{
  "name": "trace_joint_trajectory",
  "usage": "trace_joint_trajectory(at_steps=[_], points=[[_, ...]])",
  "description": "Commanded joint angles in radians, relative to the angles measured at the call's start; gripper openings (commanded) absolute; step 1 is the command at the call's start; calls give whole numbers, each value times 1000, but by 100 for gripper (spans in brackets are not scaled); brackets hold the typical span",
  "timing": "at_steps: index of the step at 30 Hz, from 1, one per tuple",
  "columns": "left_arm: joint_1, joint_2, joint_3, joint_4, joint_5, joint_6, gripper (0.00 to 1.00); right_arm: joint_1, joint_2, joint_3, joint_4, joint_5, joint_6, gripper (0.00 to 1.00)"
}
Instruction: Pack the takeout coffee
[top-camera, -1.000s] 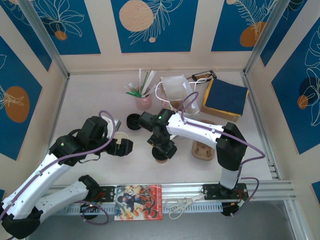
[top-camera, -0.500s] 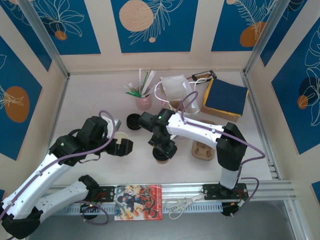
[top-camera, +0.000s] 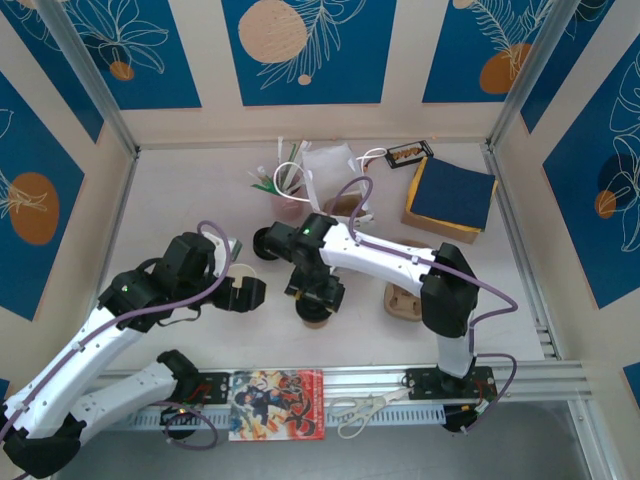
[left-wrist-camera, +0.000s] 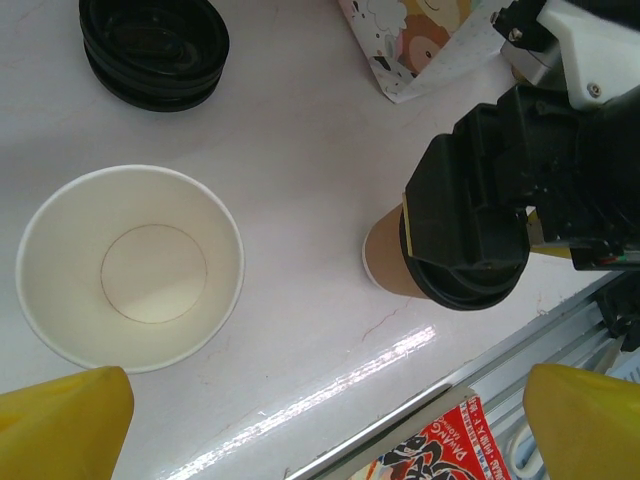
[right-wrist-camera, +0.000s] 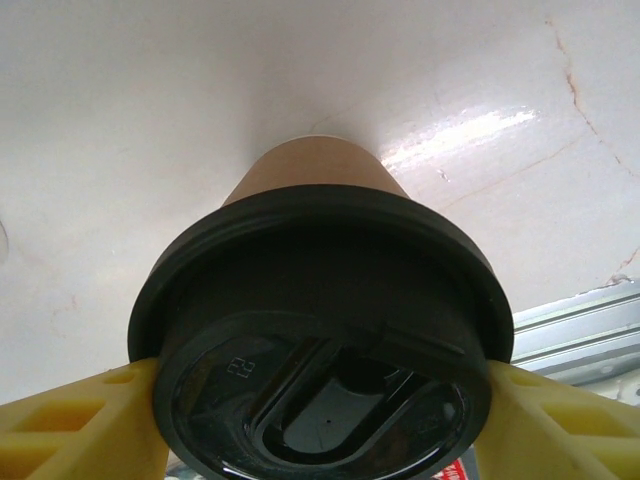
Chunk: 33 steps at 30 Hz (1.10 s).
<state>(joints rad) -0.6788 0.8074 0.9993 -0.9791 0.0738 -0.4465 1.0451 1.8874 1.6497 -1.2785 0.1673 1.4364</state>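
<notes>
The takeout coffee (right-wrist-camera: 312, 170) is a kraft-brown paper cup standing on the white table with a black lid (right-wrist-camera: 320, 330) on top. In the top view this cup (top-camera: 314, 314) sits at centre front. My right gripper (right-wrist-camera: 320, 410) is shut on the lid, one yellow finger pressed against each side of its rim. The left wrist view shows that lidded cup (left-wrist-camera: 388, 262) under the right gripper's black body. My left gripper (left-wrist-camera: 322, 425) hangs open over the table. Beside it stands a second, open paper cup (left-wrist-camera: 130, 265), cream-white inside and empty.
A stack of black lids (top-camera: 268, 243) lies behind the cups. Further back are a pink cup of straws (top-camera: 287, 200), a white bag (top-camera: 328, 165) and a dark blue napkin box (top-camera: 450, 193). A brown cup carrier (top-camera: 405, 300) sits right of the arm.
My right gripper has closed a little on the lid and shifted slightly left with the cup. The white bag behind now sits further left and back. The left arm is still.
</notes>
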Motion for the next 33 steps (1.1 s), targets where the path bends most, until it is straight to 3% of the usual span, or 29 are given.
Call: trace_joint_trajectory(at_steps=[1,26,33], points=[[10,-1,10,8,-2,-9,100,10,4,24,-67,-18,-52,71],[10,-1,9,19,3,-43,100,7,-118,10,-95,28,-75,71],[10,4,6,25,-2,-47,100,14,-93,36,-73,3,-187,71]])
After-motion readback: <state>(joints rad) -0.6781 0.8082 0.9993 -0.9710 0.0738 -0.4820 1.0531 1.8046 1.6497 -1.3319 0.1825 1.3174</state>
